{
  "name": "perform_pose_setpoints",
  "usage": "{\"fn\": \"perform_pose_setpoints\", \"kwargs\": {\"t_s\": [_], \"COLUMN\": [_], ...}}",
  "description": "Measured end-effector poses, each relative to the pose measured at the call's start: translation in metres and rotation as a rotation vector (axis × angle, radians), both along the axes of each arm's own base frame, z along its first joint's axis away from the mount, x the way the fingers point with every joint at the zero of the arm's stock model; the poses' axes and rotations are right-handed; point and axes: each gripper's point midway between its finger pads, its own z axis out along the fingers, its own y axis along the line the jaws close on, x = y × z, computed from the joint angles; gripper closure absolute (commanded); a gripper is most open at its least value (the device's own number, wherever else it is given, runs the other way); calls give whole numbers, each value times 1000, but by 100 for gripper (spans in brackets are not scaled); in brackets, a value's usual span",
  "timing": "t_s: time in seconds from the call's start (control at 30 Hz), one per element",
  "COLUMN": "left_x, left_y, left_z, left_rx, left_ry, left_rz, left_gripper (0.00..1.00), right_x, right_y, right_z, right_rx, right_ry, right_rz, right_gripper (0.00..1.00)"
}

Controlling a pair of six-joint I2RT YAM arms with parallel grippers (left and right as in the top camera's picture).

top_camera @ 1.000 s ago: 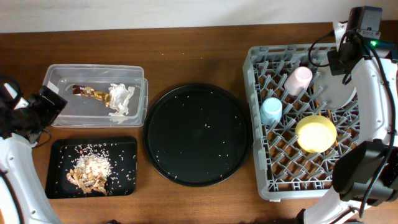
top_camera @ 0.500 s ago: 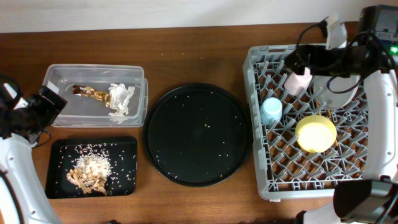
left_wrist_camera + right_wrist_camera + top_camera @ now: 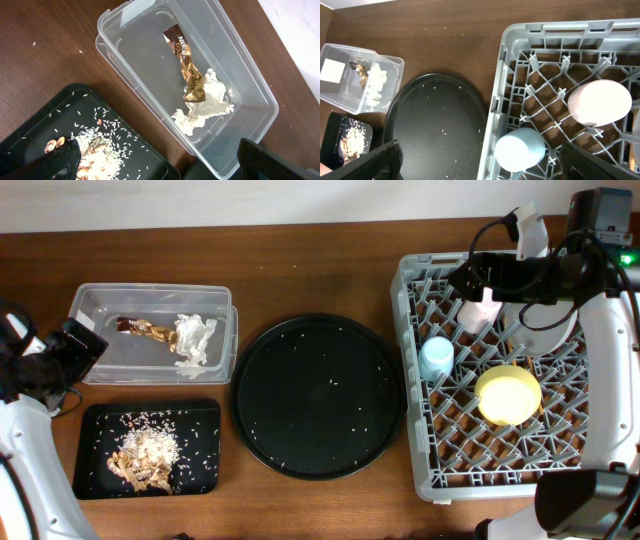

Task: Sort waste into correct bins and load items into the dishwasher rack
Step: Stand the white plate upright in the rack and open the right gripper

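Grey plastic is seen below the right claw (image 3: 468, 280): the dishwasher rack (image 3: 415, 380), over whose far left corner the claw is held. Its fingers are spread wide, and nothing is gripped between them. Directly under the claw, the pale pink cup (image 3: 600, 102) is seated among the pegs, partly hidden from overhead by the arm. Just beside it, nearer the rack's left wall, the light blue cup (image 3: 436, 358) is lodged. Further from the claw, the yellow bowl (image 3: 508, 394) is set in the rack, with the white plate (image 3: 548, 330) behind it.

Across the bench (image 3: 320, 260), well apart from that claw, the round black tray (image 3: 318, 395) is dotted with rice grains.

The left claw (image 3: 80, 348) is likewise opened fully and empty. Below it, the clear tub (image 3: 150, 95) is seen, with the gold-brown wrapper (image 3: 190, 75) laid touching the crumpled napkin (image 3: 207, 105) inside. Beside the tub, the shallow black tray (image 3: 205, 480) is loaded with food scraps (image 3: 140, 460) and rice.
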Motion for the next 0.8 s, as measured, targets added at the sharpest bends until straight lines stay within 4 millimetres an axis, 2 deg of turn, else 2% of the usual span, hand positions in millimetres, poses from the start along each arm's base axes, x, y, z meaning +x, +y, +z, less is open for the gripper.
{"fn": "perform_pose_setpoints", "kwargs": {"t_s": [0.2, 0.27, 0.33, 0.37, 0.4, 0.43, 0.47, 0.5, 0.53, 0.57, 0.63, 0.67, 0.77, 0.8], "left_x": [0, 0, 0, 0, 0, 0, 0, 0, 0, 0, 0, 0, 0, -1], "left_y": [0, 0, 0, 0, 0, 0, 0, 0, 0, 0, 0, 0, 0, 0], "left_z": [0, 0, 0, 0, 0, 0, 0, 0, 0, 0, 1, 1, 2, 1], "left_rx": [0, 0, 0, 0, 0, 0, 1, 1, 0, 1, 0, 1, 2, 3], "left_ry": [0, 0, 1, 0, 0, 1, -1, -1, 0, -1, -1, -2, -4, -3], "left_rz": [0, 0, 0, 0, 0, 0, 0, 0, 0, 0, 0, -1, 0, 0], "left_gripper": [1, 1, 1, 1, 1, 1, 1, 1, 1, 1, 1, 1, 1, 1], "right_x": [0, -7, -35, -76, -118, -142, -174, -231, -259, -277, -302, -303, -274, -257], "right_y": [0, 1, 6, 15, 27, 37, 48, 56, 55, 53, 45, 41, 37, 37], "right_z": [1, 14, 66, 134, 185, 212, 239, 267, 277, 281, 257, 245, 182, 151], "right_rx": [0, -6, -32, -73, -100, -125, -135, -136, -140, -142, -159, -167, -180, -181], "right_ry": [-2, -36, -184, -418, -603, -725, -855, -1016, -1107, -1179, -1264, -1296, -1321, -1306], "right_rz": [0, -1, 0, 6, 22, 36, 57, 75, 63, 52, 2, -25, -66, -71], "right_gripper": [2, 2, 2, 2, 2, 2, 2, 2, 2, 2, 2, 2, 2, 2]}}
